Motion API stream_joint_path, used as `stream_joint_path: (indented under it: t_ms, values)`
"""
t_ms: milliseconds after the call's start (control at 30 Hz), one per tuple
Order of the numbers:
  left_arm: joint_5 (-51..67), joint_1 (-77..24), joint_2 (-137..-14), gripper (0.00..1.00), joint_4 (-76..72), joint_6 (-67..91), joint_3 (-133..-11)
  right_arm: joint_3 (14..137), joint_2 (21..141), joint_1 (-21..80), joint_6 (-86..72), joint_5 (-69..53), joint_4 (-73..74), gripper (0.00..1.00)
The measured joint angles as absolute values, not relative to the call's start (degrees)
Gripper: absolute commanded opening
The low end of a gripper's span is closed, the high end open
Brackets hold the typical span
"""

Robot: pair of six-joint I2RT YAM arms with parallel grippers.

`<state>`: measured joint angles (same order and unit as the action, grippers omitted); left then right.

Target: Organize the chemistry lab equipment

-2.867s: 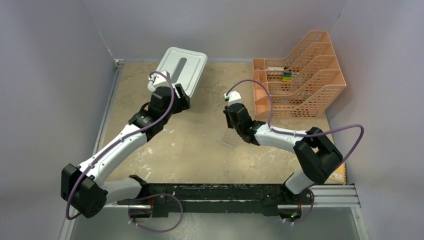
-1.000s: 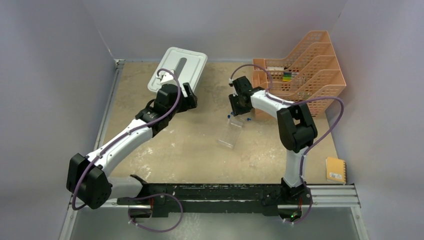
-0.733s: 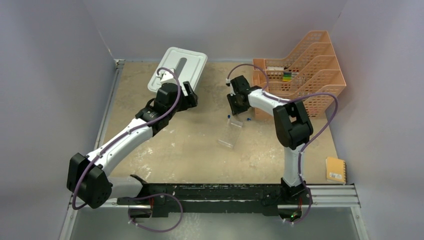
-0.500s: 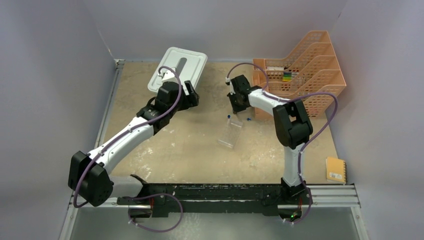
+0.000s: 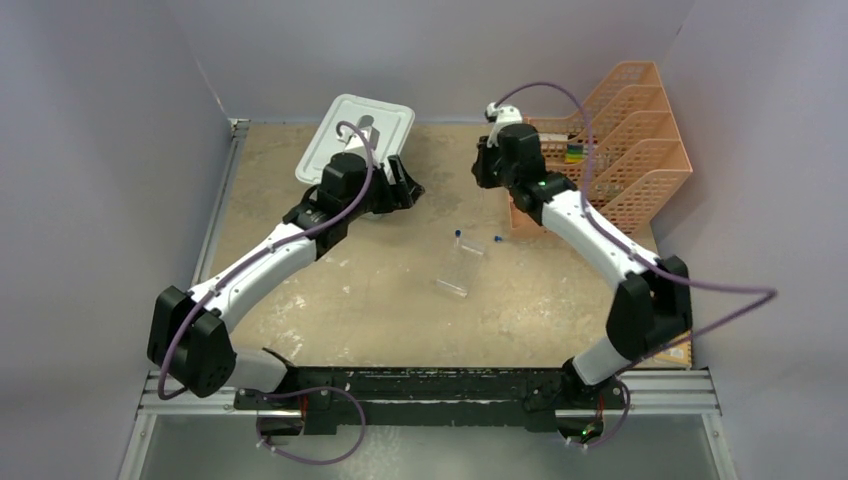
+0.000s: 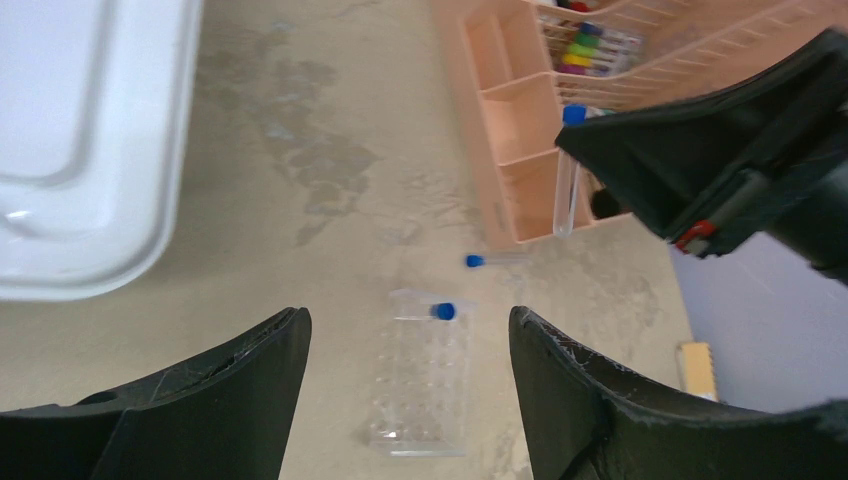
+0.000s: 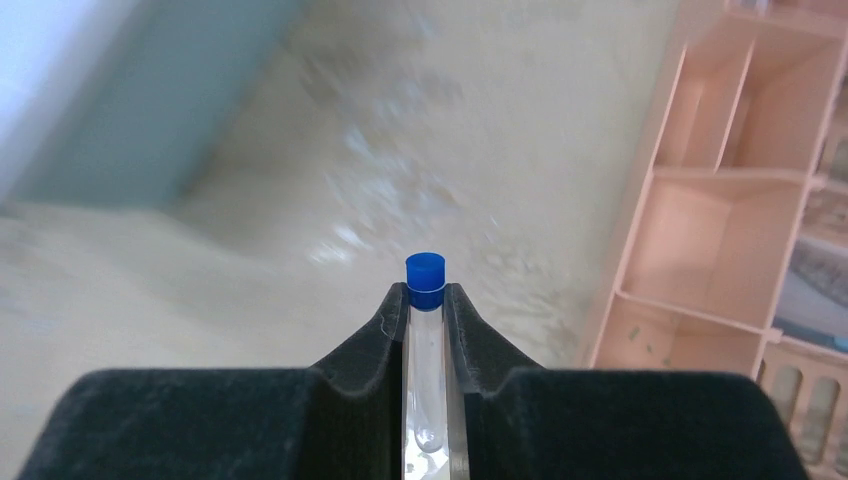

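Note:
A clear rack (image 5: 456, 270) lies flat mid-table, with one blue-capped tube (image 5: 459, 235) at its far end. Another blue-capped tube (image 5: 496, 239) lies loose on the table beside it. My right gripper (image 5: 484, 178) is raised near the orange tray's left end and is shut on a third blue-capped tube (image 7: 425, 340), with the cap (image 7: 425, 270) sticking out past the fingertips. The left wrist view shows that tube (image 6: 567, 190) hanging from it. My left gripper (image 5: 405, 190) is open and empty, held above the table; the rack (image 6: 428, 380) shows between its fingers.
An orange mesh tiered tray (image 5: 600, 140) stands at the back right, with coloured items inside. A white lid (image 5: 355, 140) lies at the back left, just behind my left arm. A yellow notebook (image 6: 697, 365) lies at the near right.
My right gripper has risen from the table beside the rack and moved back towards the orange tray with a tube in it. My left gripper has reached further forward and to the right.

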<state>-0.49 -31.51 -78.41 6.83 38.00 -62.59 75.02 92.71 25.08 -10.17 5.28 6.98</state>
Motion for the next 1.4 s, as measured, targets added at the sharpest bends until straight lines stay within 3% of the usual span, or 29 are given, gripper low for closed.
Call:
stream_joint_path:
  t_ms: [400,567,833,1033,1200,1267,1333,1400]
  values:
    - [17.6,-34.5,-85.0,0.65,-14.1,46.6,-63.4,64.4,75.6,25.1,-33.9,-6.1,-4.0,0.11]
    - [20.3,-35.8,-85.2,0.56,-20.4,48.9,-63.4,60.9,74.3,25.1,-41.1,-9.5,-6.0,0.11]
    - [19.9,-37.0,-85.2,0.56,-19.1,47.7,-63.4,59.5,72.1,25.1,-45.8,-11.6,-7.7,0.12]
    - [19.3,-37.2,-85.1,0.29,-17.9,45.8,-63.3,59.4,72.0,24.8,-46.8,-11.8,-7.8,0.13]
    - [20.7,-37.6,-85.2,0.19,-15.0,42.2,-62.9,59.4,71.9,24.8,-47.4,-13.6,-8.7,0.15]
    - [21.3,-37.6,-85.2,0.11,-14.5,40.3,-62.9,59.4,71.9,24.8,-47.4,-14.5,-8.6,0.16]
    - [21.8,-37.6,-85.1,0.0,-13.7,37.7,-62.9,59.4,71.9,24.7,-47.4,-15.1,-8.2,0.21]
    - [22.6,-37.5,-85.0,0.0,-13.1,35.4,-62.9,59.4,71.9,24.6,-47.4,-15.9,-7.8,0.36]
